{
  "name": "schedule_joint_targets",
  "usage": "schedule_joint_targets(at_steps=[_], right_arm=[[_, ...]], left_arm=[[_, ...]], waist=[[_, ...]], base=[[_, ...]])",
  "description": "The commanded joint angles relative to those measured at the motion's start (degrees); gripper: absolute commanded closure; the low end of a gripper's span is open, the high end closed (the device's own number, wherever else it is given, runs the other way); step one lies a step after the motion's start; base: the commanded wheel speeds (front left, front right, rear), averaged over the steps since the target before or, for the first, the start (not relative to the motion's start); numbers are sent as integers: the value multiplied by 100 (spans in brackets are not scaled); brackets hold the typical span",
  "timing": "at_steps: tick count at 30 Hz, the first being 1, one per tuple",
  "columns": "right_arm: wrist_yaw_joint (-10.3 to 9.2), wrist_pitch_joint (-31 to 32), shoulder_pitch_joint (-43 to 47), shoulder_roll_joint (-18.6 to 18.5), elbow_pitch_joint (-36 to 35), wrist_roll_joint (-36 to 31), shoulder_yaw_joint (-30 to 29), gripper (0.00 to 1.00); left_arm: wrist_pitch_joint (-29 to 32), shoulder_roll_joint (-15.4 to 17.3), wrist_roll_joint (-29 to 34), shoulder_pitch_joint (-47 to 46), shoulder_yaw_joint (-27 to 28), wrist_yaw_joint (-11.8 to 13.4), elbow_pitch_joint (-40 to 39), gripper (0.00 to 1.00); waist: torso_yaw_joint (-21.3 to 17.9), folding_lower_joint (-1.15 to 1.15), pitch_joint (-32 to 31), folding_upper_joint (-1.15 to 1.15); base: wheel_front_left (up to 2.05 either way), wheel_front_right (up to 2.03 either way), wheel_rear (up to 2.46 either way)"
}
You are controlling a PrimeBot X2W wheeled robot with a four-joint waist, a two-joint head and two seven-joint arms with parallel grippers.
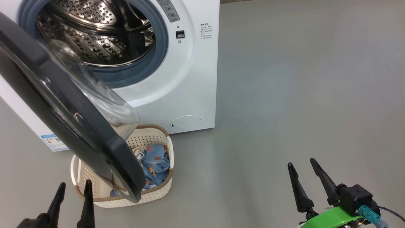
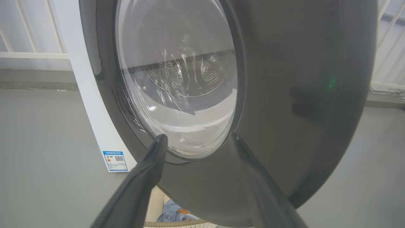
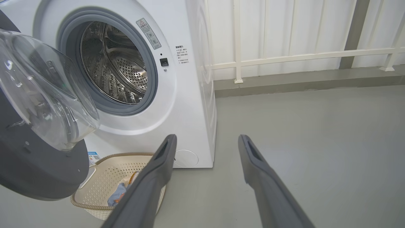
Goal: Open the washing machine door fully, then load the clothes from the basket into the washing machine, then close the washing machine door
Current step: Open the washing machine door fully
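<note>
Dark-fingered and spread wide, the left claw [image 1: 75, 184] grips nothing. It hovers at the near left, just on the near side of the small cream-white perforated plastic basket with a brown rim band [image 1: 155, 193]. In its own wrist view the fingers point at the outer face of the large round washing machine door with its glossy black rim and bulging clear glass centre [image 1: 104, 142] (whether they touch it I cannot tell).

The right claw [image 1: 301, 163] is likewise released and empty, over bare grey floor [image 1: 284, 95] at the near right, well apart from the basket.

The door stands open, swung out toward the near left, and its lower edge hangs over the left part of the basket. The basket sits on the floor just in front of the big white front-loading washing machine [image 1: 190, 79]. Inside it lie the light blue clothes printed with small orange-brown figures [image 1: 156, 164], partly hidden by the door.

Beyond, the steel perforated drum [image 1: 95, 31] shows inside its grey rubber ring [image 1: 159, 41], with a round flap [image 1: 186, 123] low on the machine's right front and a blue sticker [image 1: 53, 142] on its left side.
</note>
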Motion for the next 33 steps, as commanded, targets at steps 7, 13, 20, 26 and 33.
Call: schedule_joint_targets(at_steps=[7, 13, 20, 26, 33], right_arm=[[10, -69, 11, 5, -82, 46, 120, 0], [10, -69, 9, 5, -76, 21, 103, 0], [10, -69, -13, 5, -56, 3, 104, 0], [10, -69, -19, 5, -4, -1, 122, 0], [10, -69, -32, 5, 43, 1, 132, 0]], left_arm=[[-37, 65, 19, -124, 204, -14, -78, 0], [-37, 70, -9, -135, 207, -14, -42, 0], [-37, 70, -34, -161, 208, -14, 0, 0], [-37, 70, -49, -166, 221, -14, 35, 0], [-37, 79, -66, -182, 227, -14, 61, 0]], waist=[[22, 0, -5, 0], [50, 0, 15, 0], [95, 0, 27, 0], [119, 0, 26, 0], [120, 0, 42, 0]], base=[[0, 0, 0], [0, 0, 0], [0, 0, 0], [0, 0, 0], [0, 0, 0]])
